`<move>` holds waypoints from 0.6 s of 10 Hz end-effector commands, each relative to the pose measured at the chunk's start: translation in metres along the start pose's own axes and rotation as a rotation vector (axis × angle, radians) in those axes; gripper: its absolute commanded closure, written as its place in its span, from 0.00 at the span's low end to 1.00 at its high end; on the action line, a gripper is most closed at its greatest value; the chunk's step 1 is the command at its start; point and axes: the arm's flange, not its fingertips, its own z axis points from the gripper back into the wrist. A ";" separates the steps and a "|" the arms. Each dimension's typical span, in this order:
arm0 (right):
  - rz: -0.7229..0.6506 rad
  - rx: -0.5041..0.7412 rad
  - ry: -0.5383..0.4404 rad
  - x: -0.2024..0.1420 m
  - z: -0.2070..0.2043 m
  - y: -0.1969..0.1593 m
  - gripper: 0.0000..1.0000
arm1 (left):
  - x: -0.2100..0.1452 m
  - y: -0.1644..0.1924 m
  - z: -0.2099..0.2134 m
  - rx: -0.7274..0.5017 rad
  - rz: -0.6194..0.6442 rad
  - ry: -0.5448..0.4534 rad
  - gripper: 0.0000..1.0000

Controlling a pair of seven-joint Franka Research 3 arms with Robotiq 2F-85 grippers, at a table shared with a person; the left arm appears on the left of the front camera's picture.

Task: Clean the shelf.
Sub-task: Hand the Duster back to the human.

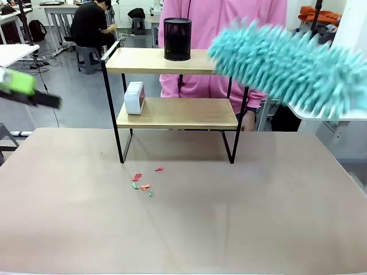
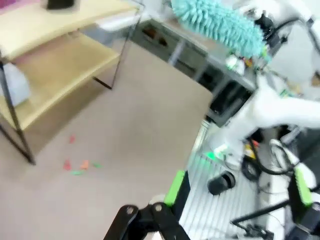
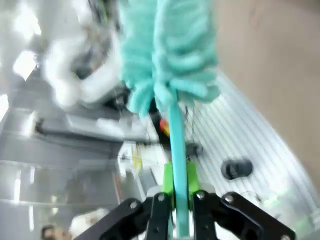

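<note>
Shelf (image 1: 183, 113): pale wood boards, matt, smooth; thin black metal frame. Duster (image 1: 287, 63): shaggy teal cloth fronds; handle (image 3: 177, 145) smooth teal plastic. Surface (image 1: 229, 217): tan, matt, even. Cup (image 1: 177, 39): black mesh, dull. Scraps (image 1: 143, 182): coloured, papery.

The shelf (image 1: 183, 113) has pale wooden boards on a black frame, with a black mesh cup (image 1: 177, 39) on its top board, a white box (image 1: 134, 98) on its lower one, a fluffy teal duster (image 1: 287, 66) at its right, a pink top (image 1: 218, 23) behind and red, orange and green scraps (image 1: 143, 182) before it.
</note>
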 end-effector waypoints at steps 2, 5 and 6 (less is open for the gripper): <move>0.000 0.000 0.000 0.000 0.000 0.000 0.88 | 0.000 0.000 0.000 0.000 0.000 0.000 0.00; 0.171 -0.006 0.291 0.014 -0.029 -0.003 0.88 | -0.002 0.018 -0.023 0.128 0.042 0.015 0.00; 0.237 0.018 0.392 0.033 -0.035 0.007 0.88 | 0.006 0.028 -0.037 0.139 0.042 0.016 0.00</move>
